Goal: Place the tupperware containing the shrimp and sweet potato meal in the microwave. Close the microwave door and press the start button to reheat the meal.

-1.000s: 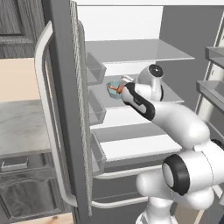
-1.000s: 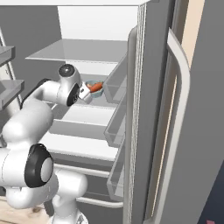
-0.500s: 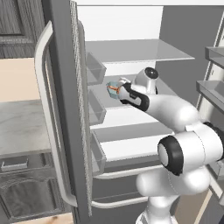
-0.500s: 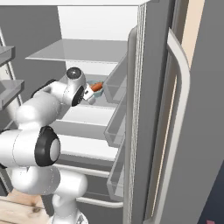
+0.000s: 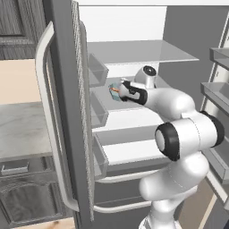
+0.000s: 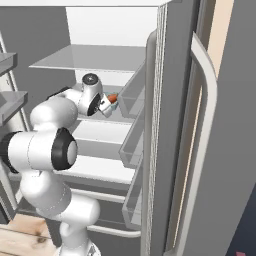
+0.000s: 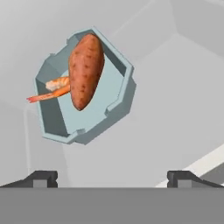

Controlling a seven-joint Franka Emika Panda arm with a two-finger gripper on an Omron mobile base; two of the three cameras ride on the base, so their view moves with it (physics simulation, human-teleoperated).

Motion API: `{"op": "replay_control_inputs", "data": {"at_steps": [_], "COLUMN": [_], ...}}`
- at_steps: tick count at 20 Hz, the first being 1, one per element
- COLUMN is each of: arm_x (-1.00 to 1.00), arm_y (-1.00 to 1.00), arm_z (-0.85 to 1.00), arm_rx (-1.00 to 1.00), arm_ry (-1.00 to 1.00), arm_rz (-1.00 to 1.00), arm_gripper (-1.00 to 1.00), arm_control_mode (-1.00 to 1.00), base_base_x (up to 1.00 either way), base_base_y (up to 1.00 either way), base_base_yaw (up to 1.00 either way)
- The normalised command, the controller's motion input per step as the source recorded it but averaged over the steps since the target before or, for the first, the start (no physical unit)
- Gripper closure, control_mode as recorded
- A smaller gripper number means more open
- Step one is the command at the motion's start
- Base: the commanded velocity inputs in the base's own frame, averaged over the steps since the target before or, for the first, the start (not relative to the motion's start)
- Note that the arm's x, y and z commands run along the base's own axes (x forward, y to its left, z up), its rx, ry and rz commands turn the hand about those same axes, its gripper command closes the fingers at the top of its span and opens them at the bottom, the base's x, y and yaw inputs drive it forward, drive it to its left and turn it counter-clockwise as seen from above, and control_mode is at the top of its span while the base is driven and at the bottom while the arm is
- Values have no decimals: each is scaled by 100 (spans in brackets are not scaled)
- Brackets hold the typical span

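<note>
item: tupperware [image 7: 83,89], pale teal tub, on a middle fridge shelf [image 5: 125,116], inside the open fridge. contents: sweet potato [image 7: 86,70], shrimp [image 7: 54,89] beside it. pincer [image 7: 111,178]: jaws wide, holding nothing, just short of the tub, not touching. arm [image 5: 179,129] reaches in over the shelf.

Pale teal tupperware [image 7: 111,94], orange-brown sweet potato [image 7: 86,71]

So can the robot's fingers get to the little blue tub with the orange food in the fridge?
Probably yes. The fingers stand wide open, pointing at the tupperware on the fridge shelf. In the hand view nothing lies between them, and the tub sits in the open with bare shelf around it.
</note>
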Motion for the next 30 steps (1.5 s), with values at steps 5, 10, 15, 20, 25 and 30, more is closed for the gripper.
{"op": "replay_control_inputs", "data": {"at_steps": [5,10,15,20,25,30], "arm_x": [34,35,36,35,34,31], "arm_y": [0,0,5,9,9,8], "arm_z": [-17,-22,-22,-8,0,-4], "arm_rx": [0,0,0,0,0,0], "arm_ry": [4,0,0,1,1,2], "arm_rz": [0,0,0,-2,-4,-4], "arm_gripper": [-100,-100,-100,-100,-100,-100], "arm_control_mode": [-100,-100,-100,-100,-100,-100], "base_base_x": [0,0,0,0,0,0], "base_base_y": [0,0,0,0,0,0], "base_base_yaw": [0,0,0,0,0,0]}}
